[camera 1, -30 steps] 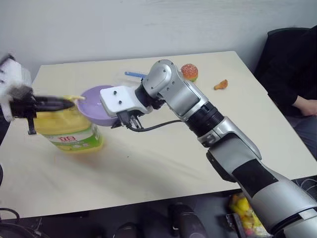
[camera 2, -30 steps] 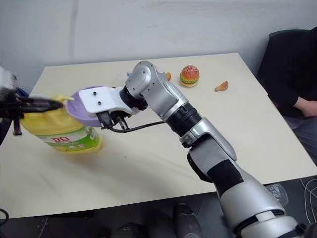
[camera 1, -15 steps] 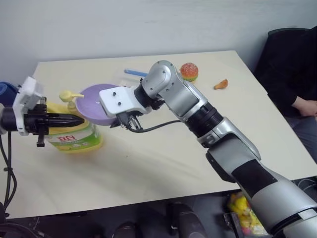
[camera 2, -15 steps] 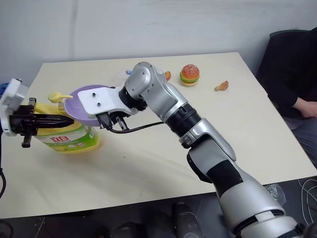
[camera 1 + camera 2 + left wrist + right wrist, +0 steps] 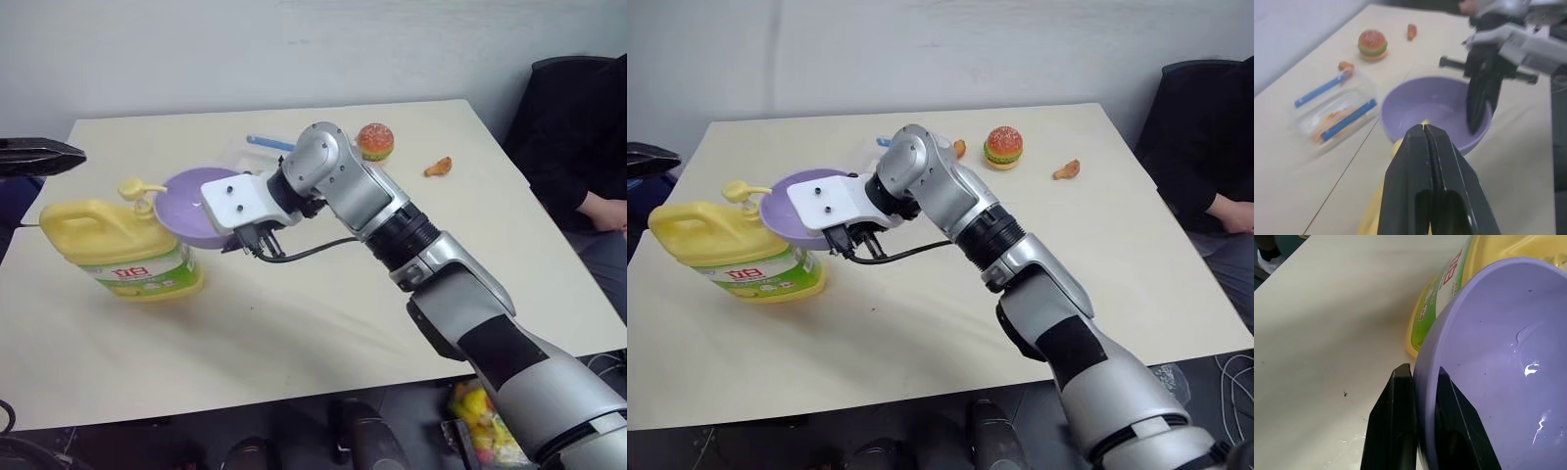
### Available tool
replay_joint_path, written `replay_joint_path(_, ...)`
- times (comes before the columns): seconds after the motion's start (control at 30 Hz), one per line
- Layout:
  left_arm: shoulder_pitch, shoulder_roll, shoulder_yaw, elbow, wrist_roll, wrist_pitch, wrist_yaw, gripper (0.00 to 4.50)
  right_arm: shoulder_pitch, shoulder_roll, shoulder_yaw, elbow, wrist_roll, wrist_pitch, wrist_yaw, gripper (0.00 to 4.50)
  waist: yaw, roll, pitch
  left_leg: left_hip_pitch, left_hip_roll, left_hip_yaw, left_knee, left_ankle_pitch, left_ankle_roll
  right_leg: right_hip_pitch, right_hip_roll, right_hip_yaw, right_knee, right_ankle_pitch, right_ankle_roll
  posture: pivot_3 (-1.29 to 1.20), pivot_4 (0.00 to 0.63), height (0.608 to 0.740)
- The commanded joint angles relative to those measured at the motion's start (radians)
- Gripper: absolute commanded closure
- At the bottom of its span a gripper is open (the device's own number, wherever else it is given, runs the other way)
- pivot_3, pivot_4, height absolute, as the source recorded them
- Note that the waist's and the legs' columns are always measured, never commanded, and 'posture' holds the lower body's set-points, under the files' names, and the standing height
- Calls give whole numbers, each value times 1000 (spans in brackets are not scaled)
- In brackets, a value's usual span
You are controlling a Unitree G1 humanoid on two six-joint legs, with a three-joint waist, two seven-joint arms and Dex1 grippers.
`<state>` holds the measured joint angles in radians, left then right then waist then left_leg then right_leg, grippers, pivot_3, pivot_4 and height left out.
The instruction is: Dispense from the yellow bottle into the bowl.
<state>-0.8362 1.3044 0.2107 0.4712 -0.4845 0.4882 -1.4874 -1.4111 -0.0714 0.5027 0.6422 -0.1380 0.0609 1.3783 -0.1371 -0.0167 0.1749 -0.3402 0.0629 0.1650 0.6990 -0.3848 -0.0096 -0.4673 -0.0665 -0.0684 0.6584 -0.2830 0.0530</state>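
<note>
The yellow bottle (image 5: 122,253) stands upright on the table's left side, its pump top (image 5: 137,188) free. The lavender bowl (image 5: 188,204) hangs tilted right beside the pump, with a few clear drops inside (image 5: 1528,368). My right gripper (image 5: 1423,378) is shut on the bowl's rim, one finger inside and one outside. My left gripper (image 5: 76,154) hovers above and to the left of the bottle, shut and holding nothing. In the left wrist view its closed fingertips (image 5: 1422,131) point toward the bowl (image 5: 1425,105).
A clear box with blue clips (image 5: 1332,113) lies behind the bowl. Further back on the table are a toy burger (image 5: 374,141) and a small orange piece (image 5: 437,167). A person in dark clothes (image 5: 583,147) sits at the table's right edge.
My left gripper has risen from the bottle's pump level to well above it, toward the upper left. The right gripper and bowl have stayed put.
</note>
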Motion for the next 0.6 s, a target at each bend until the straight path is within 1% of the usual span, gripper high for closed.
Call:
replay_joint_path(0.03, -59, -30, -37, 61, 56, -76, -2, 4467, -44, 11, -24, -22, 13, -20, -4, 4451, 0, 0, 0, 0, 0, 1, 0, 0, 0, 0, 0, 0, 0, 0, 0, 0, 150, 740)
replay_joint_path(0.33, -175, -172, -109, 177, 136, -154, 2, 4467, -40, 7, -26, -34, 14, -3, -3, 4451, -3, -2, -1, -4, 1, 1, 1, 0, 0, -5, 0, 0, 1, 0, 0, 0, 150, 740)
replay_joint_path(0.47, -184, -192, -128, 205, 175, -193, -15, 4467, -33, 4, -23, -43, 13, 4, 0, 4451, -8, -2, -1, -12, 0, 0, 4, 0, 0, -14, 0, 1, 5, 0, 0, 0, 150, 740)
replay_joint_path(0.6, -171, -190, -140, 206, 200, -218, -33, 4467, -32, 0, -22, -44, 11, 5, -1, 4451, -13, -2, -1, -12, 0, 0, 4, 0, 0, -14, 0, 1, 5, 0, 0, 0, 150, 740)
